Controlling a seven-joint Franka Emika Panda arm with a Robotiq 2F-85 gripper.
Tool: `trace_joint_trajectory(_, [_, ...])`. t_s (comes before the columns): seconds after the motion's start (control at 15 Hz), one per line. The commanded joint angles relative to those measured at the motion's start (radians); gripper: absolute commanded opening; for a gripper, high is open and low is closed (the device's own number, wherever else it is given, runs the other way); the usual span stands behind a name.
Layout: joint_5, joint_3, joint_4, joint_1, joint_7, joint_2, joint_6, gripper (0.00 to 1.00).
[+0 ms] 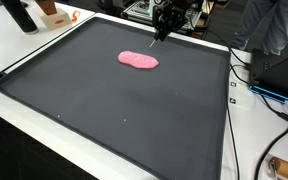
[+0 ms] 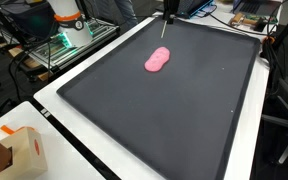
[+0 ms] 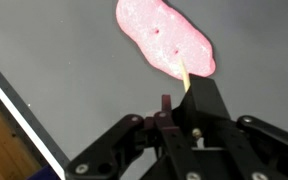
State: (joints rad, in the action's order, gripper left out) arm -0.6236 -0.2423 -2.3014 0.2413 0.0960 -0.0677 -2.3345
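Observation:
A flat pink blob (image 1: 138, 61) (image 2: 158, 62) lies on a large black mat (image 1: 114, 110) (image 2: 174, 120), towards its far side in both exterior views. My gripper (image 1: 162, 18) (image 2: 168, 10) hangs just beyond the blob, over the mat's far edge. It is shut on a thin pale stick (image 3: 184, 72) that points down. In the wrist view the gripper (image 3: 189, 95) fills the lower part, and the stick's tip overlaps the near edge of the pink blob (image 3: 164, 35). The tip does not touch the blob.
The mat has a raised rim (image 3: 19, 110) and rests on a white table (image 1: 44, 45). A cardboard box (image 2: 14, 150) stands at one corner. Cables (image 1: 269, 100) and equipment (image 2: 69, 25) crowd the table's sides, and a person (image 1: 274, 25) stands nearby.

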Motion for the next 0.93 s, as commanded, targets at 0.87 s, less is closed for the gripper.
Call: trace_joint_trajectory(0.87, [-0.366, -0.014, 0.176, 0.197, 0.535, -0.268, 0.332, 0.06])
